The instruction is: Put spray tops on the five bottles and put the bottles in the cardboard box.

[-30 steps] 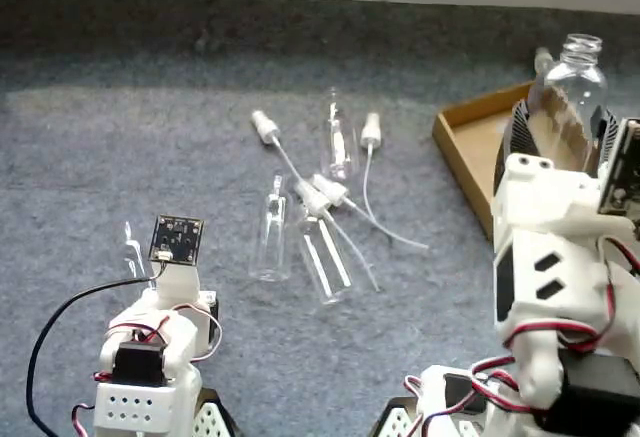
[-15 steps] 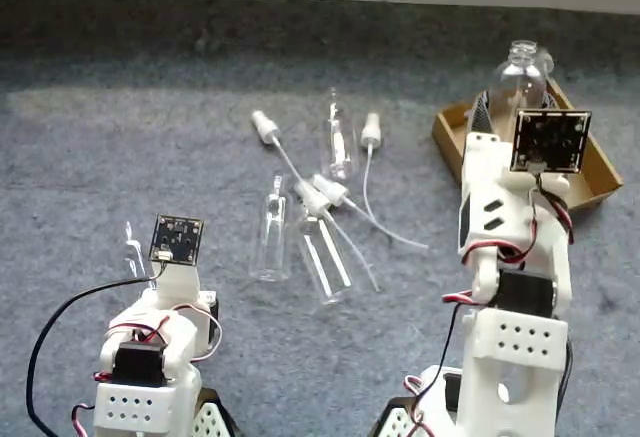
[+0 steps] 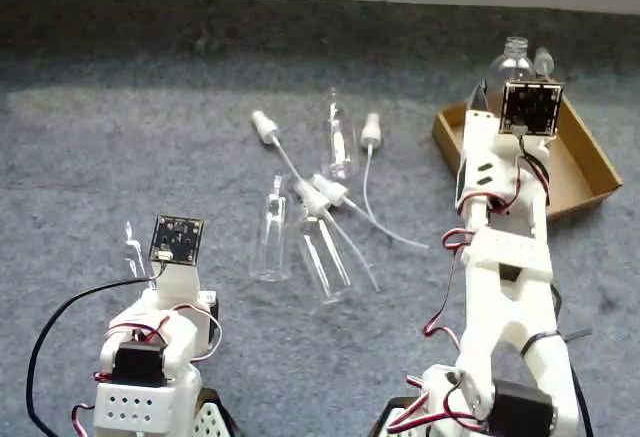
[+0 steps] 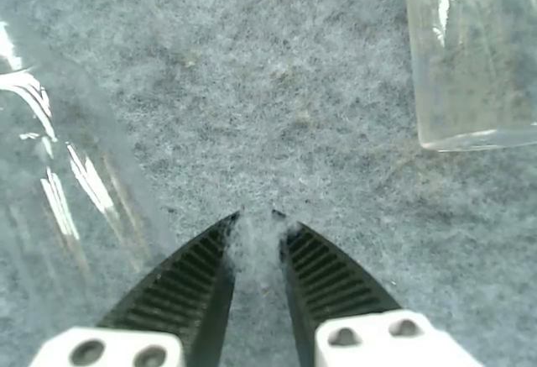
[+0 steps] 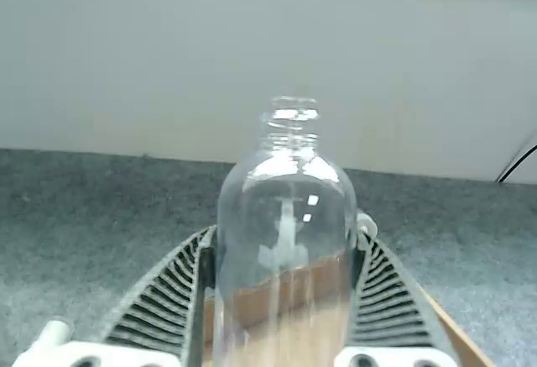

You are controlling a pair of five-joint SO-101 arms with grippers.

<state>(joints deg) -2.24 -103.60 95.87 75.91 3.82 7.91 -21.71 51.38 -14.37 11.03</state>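
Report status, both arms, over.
Left end effector shut, empty, down at the mat. Right end effector shut on uncapped bottle at cardboard box. Spray tops lie loose mid-table.

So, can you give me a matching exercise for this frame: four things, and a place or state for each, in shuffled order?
Things:
1. right gripper
2. left gripper
3. box
4. spray tops

Places or states:
A. loose on the carpet
B. jaws shut on a topless bottle
C. empty, low over the carpet
D. tan, at the table's right side

Pairs: 1-B, 2-C, 3-D, 4-A
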